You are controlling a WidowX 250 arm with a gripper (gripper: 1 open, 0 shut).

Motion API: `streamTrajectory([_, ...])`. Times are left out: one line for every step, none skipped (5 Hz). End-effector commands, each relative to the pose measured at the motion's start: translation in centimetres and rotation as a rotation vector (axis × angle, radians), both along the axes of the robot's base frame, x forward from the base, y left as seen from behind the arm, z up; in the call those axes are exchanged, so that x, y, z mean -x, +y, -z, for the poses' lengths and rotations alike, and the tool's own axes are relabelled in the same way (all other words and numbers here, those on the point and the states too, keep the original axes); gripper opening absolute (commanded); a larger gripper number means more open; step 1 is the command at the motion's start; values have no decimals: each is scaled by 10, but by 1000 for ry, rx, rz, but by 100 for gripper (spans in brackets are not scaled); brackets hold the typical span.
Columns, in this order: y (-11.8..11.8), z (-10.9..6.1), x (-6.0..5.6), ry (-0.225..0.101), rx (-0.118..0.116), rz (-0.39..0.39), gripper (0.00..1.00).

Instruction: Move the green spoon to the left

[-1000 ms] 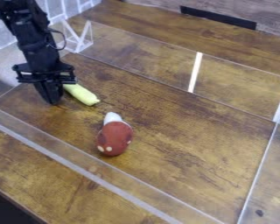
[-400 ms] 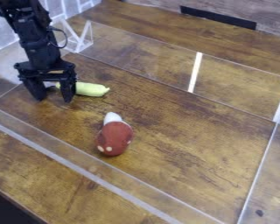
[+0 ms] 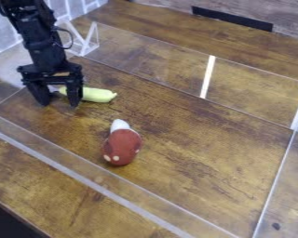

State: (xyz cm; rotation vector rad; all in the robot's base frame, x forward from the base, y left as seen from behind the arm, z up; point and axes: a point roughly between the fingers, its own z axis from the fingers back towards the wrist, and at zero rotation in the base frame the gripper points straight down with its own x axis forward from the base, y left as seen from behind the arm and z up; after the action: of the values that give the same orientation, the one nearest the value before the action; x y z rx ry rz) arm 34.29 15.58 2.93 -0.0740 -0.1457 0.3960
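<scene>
The green spoon [image 3: 97, 95] lies flat on the wooden table at the left; only its yellow-green handle shows, and its other end is hidden behind the gripper. My black gripper [image 3: 53, 96] points straight down over that hidden end. Its jaws stand open, one finger on each side, fingertips near the table and nothing gripped. A red-brown rounded object with a white tip [image 3: 120, 141] lies to the right and nearer the camera, apart from both.
A low clear plastic wall [image 3: 139, 191] fences the work area along the front and right. A clear upright panel [image 3: 209, 76] stands at the back. A wire rack [image 3: 77, 37] sits at the far left behind the arm.
The jaws, shut around the spoon's end a second ago, have spread wide and let it go. The spoon's handle now lies flatter. The arm has stayed in place.
</scene>
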Motion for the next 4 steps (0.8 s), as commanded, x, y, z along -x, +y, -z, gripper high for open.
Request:
streamTrajectory([6, -14, -16, -45, -19, -19, 100])
streamTrajectory([5, -13, -24, -39, -13, -32, 100])
streamTrajectory([6, -12, -29, -33, -9, -48, 100])
streamTrajectory([7, -11, -30, -26, -7, -12, 100])
